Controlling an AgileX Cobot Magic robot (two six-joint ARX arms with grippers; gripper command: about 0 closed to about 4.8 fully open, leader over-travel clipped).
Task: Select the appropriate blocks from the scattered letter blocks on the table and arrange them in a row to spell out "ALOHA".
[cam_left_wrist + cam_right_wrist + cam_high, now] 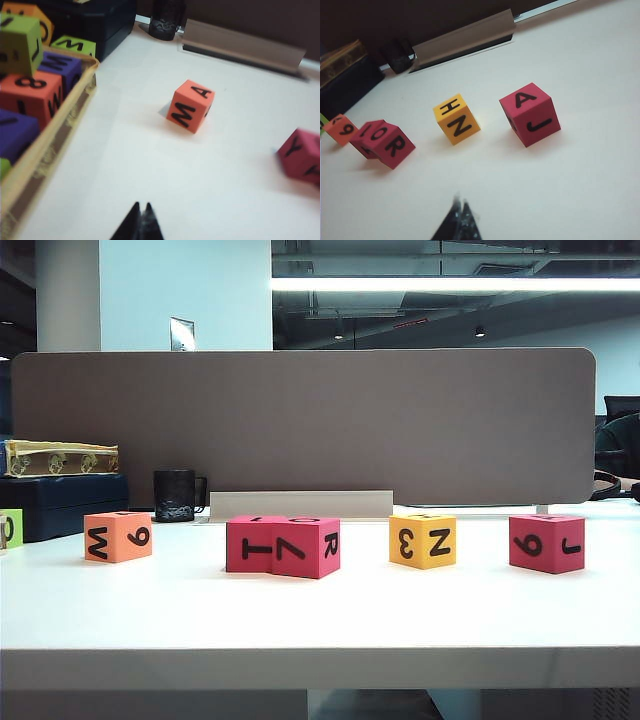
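Five blocks stand in a loose row on the white table [320, 620]: an orange one [118, 536], two touching pink ones [255, 543] [312, 547], a yellow one [423, 540] and a pink one [546, 542]. Neither gripper shows in the exterior view. My left gripper [142, 205] is shut and empty, well short of the orange block [190, 106], which has A on top. My right gripper [460, 202] is shut and empty, apart from the yellow block [456, 119] with H on top and the pink block [530, 114] with A on top.
A grey-brown divider [300, 425] closes the back, with a black mug [177, 496] in front of it. At the left, a straw-rimmed tray [75, 110] holds several spare cubes beside a navy box [60, 502]. A lime-green cube [10, 528] sits at the left edge.
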